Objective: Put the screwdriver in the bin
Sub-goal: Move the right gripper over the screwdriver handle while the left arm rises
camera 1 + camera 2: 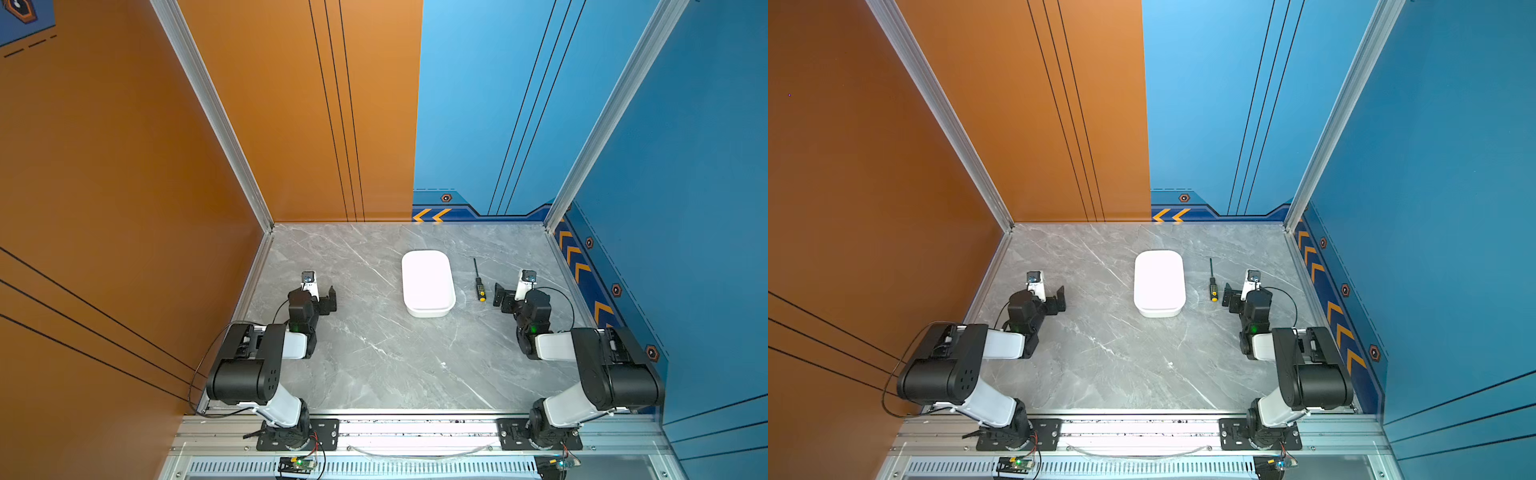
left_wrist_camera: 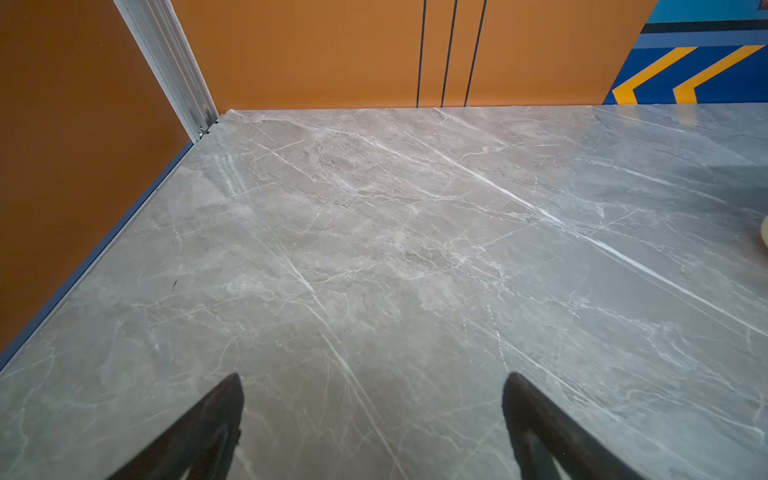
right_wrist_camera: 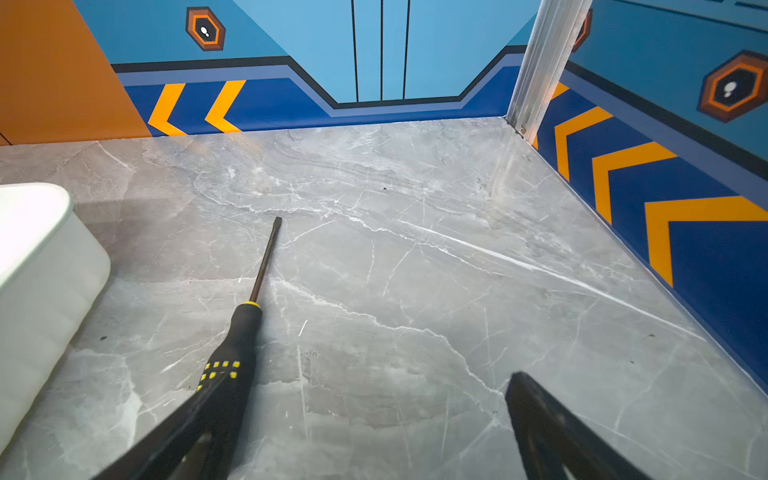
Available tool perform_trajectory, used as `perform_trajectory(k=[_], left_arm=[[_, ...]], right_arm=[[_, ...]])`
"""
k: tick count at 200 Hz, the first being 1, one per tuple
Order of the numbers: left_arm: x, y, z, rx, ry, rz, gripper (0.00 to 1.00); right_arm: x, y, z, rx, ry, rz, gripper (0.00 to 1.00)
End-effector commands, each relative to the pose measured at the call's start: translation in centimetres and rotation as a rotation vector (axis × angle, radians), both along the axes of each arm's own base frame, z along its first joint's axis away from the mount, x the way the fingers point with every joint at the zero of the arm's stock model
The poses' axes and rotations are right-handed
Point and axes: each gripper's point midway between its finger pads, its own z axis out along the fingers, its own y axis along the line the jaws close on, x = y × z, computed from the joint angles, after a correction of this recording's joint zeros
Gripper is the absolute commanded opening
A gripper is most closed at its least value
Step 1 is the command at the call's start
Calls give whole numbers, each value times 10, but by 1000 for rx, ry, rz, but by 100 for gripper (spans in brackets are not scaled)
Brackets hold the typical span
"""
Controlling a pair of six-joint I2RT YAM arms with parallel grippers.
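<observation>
A grey marble-patterned worktop (image 1: pixel 374 353) with pale veins fills the floor of the cell in both top views. An orange wall (image 1: pixel 104 166) rises along its left edge and half of the far edge; a blue wall (image 1: pixel 685 187) takes the other half and the right edge. Thin black lines (image 1: pixel 336 124) run up the panels. Along the base of the blue wall runs a darker band with yellow chevrons (image 1: pixel 432 215) and small hexagon marks (image 1: pixel 446 198). Aluminium posts (image 1: pixel 216 116) stand at the two far corners. At the near edge lies a metal rail (image 1: pixel 415 430) with a slotted grille (image 1: pixel 374 467) below it.
</observation>
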Motion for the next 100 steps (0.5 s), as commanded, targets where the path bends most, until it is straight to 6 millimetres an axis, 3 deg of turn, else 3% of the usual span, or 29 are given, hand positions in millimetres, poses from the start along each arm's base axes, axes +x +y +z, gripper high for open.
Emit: perform_trajectory(k=[1, 39, 61, 85, 100], left_arm=[[1, 3, 4, 13, -6, 17, 98], [1, -5, 7, 12, -13, -35, 98], [-6, -7, 25, 29, -51, -30, 98], [-13, -18, 52, 71, -58, -49, 98], [-14, -38, 69, 9, -33, -148, 98]], right_arm=[[3, 1, 0, 14, 5, 5, 100], [3, 1, 0, 18, 4, 8, 100], [5, 7, 4, 21, 14, 49, 98], [6, 9, 27, 7, 80, 38, 95], [5, 14, 45, 29, 150, 51, 95]])
